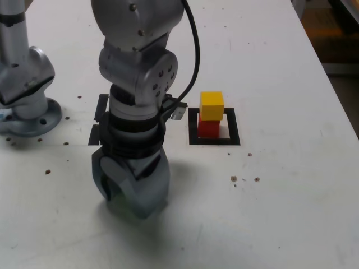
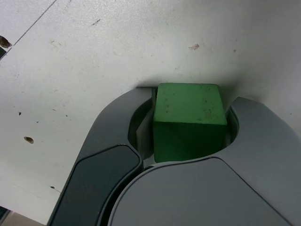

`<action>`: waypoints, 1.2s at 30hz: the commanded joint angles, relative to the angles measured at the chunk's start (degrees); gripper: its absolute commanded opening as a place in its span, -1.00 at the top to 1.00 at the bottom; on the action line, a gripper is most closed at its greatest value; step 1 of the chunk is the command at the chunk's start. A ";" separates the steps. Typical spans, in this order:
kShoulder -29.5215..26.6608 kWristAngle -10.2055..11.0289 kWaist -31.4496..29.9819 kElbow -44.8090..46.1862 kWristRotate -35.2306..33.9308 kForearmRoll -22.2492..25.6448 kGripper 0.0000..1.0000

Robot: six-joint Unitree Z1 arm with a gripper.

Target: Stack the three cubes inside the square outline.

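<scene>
1. Scuffed white desk (image 1: 291,185), with dark specks and chips, spreads under everything; its exterior view's right edge runs well apart from the work, so nothing there hems the arm in.
2. The green cube (image 2: 190,103) is between the jaws of the hand (image 2: 195,100), which are closed on it, one against each of two opposite sides. Whether it is off the desk, I cannot tell.
3. It looks light, stiff and hard to harm, perhaps painted wood. Its smooth matt faces should grip well enough; the crisp edges could make it pivot if pinched off-centre. Opposite upright faces are the right hold, leaving the underside free for stacking.
4. The red cube (image 1: 208,129) sits inside the square outline (image 1: 234,129), close to its exterior view's left side, with white showing on the other. The yellow cube (image 1: 212,105) rests on it, seemingly shifted a little towards the exterior view's right.
5. Open desk lies between the hand and the outline. I would lift first, cross above the yellow cube's top edges, then lower straight down; a low approach could topple the pair, and the spread fingers need room on both sides.
</scene>
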 commanded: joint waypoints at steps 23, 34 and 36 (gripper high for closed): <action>-8.97 10.52 12.11 -16.61 -9.20 23.14 0.76; -3.48 11.55 19.94 -29.40 -3.34 25.75 0.76; -2.43 11.43 21.13 -30.27 -2.50 26.32 0.77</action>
